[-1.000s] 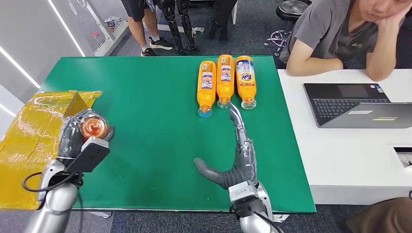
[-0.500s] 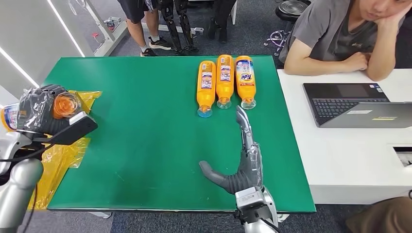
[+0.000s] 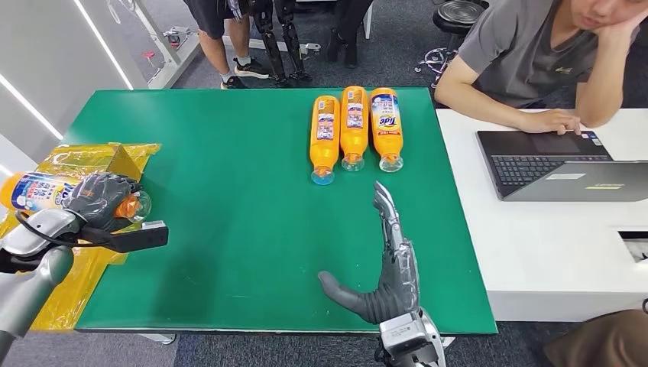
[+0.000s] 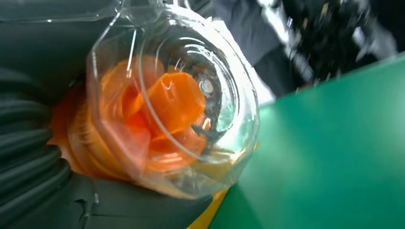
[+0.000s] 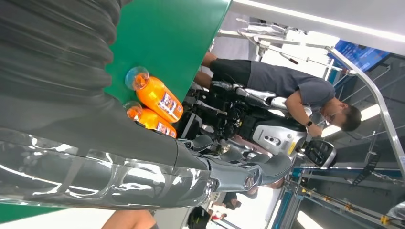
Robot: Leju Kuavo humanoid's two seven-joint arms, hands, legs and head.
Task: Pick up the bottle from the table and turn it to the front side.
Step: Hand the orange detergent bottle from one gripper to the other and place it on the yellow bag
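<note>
Bottle (image 3: 46, 190): held off the green table (image 3: 229, 191) at its left edge, above crinkled yellow plastic sheet (image 3: 76, 157); orange body, white-and-blue label facing up.
Long axis: roughly level, running left to right across the head view; clear cap (image 4: 191, 100) points right toward the table's middle, base points out past the left edge.
Left hand (image 3: 103, 200): wrapped around the bottle's neck end, fingers closed on it just behind the cap; the wrist view looks straight down the cap.
Right hand (image 3: 390, 264): released and holding nothing, fingers straight and thumb spread, high over the near right part of the table.
Risk: the grasp sits at the neck with most of the body hanging out beyond the fingers, so in my judgement a further turn could let the heavy end sag or slip; the plastic cover on the hand may lessen the grip.
Other bottles (image 3: 354, 126): three lying side by side at the far edge, caps toward the robot.
Surroundings: a person (image 3: 535, 53) sits at a white desk (image 3: 550, 245) with a laptop (image 3: 565, 164).
</note>
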